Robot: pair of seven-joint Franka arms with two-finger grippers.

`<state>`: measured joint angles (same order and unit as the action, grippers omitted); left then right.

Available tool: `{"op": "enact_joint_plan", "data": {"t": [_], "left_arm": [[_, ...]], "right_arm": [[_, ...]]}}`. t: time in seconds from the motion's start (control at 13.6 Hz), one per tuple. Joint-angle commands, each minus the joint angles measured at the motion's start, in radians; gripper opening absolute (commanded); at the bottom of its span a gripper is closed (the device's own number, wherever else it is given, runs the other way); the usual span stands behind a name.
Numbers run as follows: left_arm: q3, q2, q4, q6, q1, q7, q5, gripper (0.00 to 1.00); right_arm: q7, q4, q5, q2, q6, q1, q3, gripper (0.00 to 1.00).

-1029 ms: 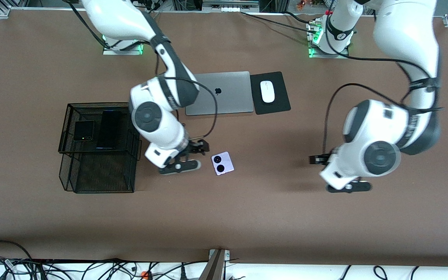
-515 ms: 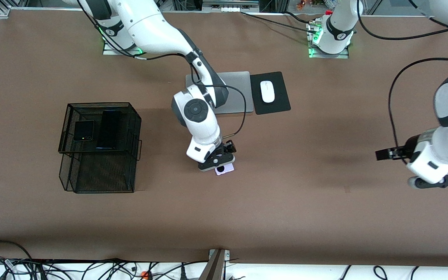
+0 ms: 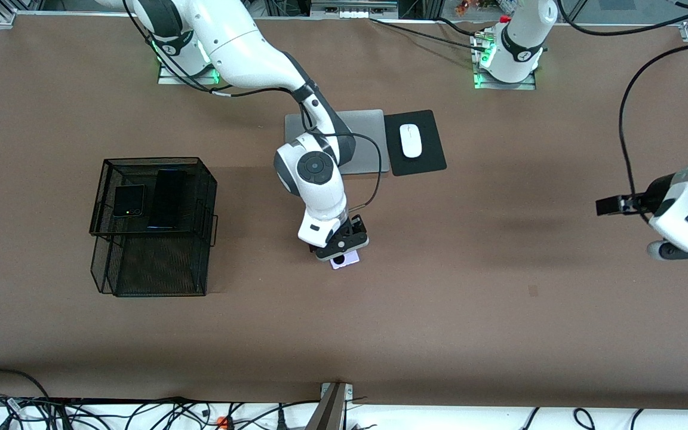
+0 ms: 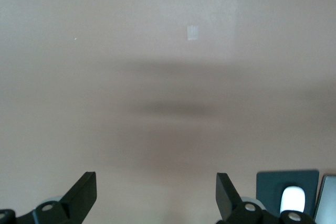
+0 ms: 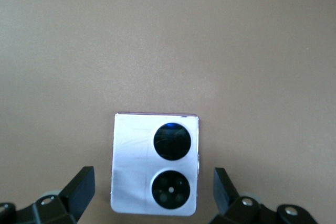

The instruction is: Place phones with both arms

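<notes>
Here, a wide brown bench (image 3: pixel 439 310) carries a black wire-mesh two-tier tray (image 3: pixel 151 239) toward the right arm's end. On its upper tier lie a long black slab phone (image 3: pixel 167 199) and, beside it, a small squarish black folded phone (image 3: pixel 128 200). The right end effector (image 3: pixel 341 246) hovers just over a small pale lilac phone with two black circles (image 5: pixel 155 163) on the bench, fingers spread either side. The left end effector (image 4: pixel 156 195) is rising, spread, over bare bench.
</notes>
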<state>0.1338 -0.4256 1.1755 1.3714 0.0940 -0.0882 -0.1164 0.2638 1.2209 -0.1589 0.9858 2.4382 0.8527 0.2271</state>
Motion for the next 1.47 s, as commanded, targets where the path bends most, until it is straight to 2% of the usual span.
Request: {"op": "enact_joint_plan", "data": {"t": [0.0,0.22,0.51,0.81,0.96,1.18,1.4], "left_arm": [[0.013,0.077,0.062,-0.032,0.035,0.062,0.003,1.0],[0.015,0.126,0.096,-0.038,0.05,0.108,0.029,1.0],[0.01,0.223,0.194,-0.023,0.049,0.128,0.05,1.0],[0.0,0.353,0.372,0.084,0.023,0.13,0.08,1.0],[-0.008,0.367,0.386,0.095,0.01,0.128,0.081,1.0],[-0.086,0.366,0.378,0.097,-0.072,0.111,0.122,1.0],[-0.086,0.366,0.378,0.097,-0.068,0.13,0.116,1.0]], "right_arm": [[0.002,-0.032,0.025,0.033,0.039,0.005,0.008,1.0],[0.005,-0.03,0.025,0.053,0.09,0.005,0.008,1.0],[0.003,-0.03,0.029,0.07,0.119,0.008,0.008,1.0],[0.005,-0.029,0.036,0.07,0.121,0.014,0.008,1.0],[0.006,-0.027,0.036,0.071,0.121,0.016,0.008,1.0],[0.003,-0.024,0.038,0.071,0.121,0.017,0.008,1.0],[0.003,-0.024,0.074,0.073,0.121,0.02,0.008,1.0]]}}
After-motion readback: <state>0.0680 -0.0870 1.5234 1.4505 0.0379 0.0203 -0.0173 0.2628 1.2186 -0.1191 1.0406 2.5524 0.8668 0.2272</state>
